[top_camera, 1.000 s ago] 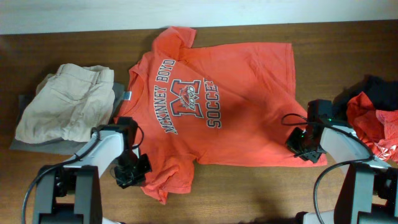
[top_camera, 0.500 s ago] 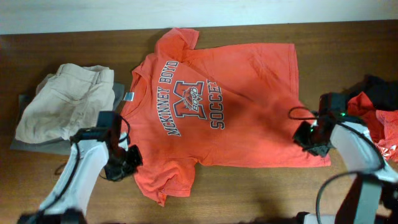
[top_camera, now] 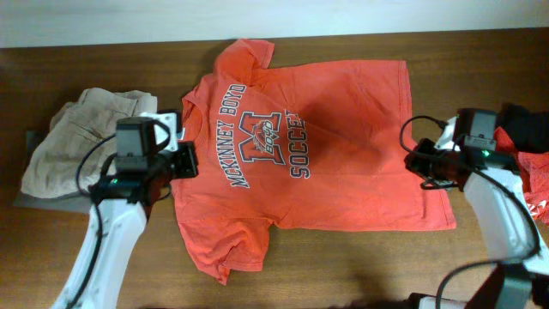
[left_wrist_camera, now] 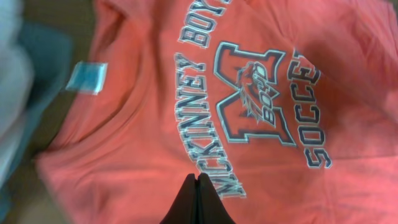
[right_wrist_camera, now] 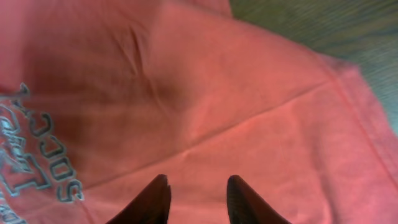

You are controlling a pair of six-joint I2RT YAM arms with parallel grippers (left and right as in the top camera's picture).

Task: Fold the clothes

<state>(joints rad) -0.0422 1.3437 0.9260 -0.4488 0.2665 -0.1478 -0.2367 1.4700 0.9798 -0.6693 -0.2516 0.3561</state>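
Orange T-shirt [top_camera: 343, 172] is laid flat, print up, mid-table [top_camera: 343, 266]. Left gripper [left_wrist_camera: 196, 180] is seen with fingers pressed together over the lettering. Right gripper [right_wrist_camera: 198, 180] is held with fingers spread above the plain hem side. Khaki garment [top_camera: 86, 142] is piled at the left, red and black clothes [top_camera: 532, 163] at the right edge.

The left arm [top_camera: 103, 236] rises from the near left edge and bends inward, its wrist turned so the left gripper [top_camera: 187, 160] points right. Its two fingers [left_wrist_camera: 188, 200] press together with no gap. The right arm [top_camera: 502, 215] reaches up from the near right, and the right gripper [top_camera: 417, 163] points left, its fingers [right_wrist_camera: 155, 199] spread apart with nothing between them.
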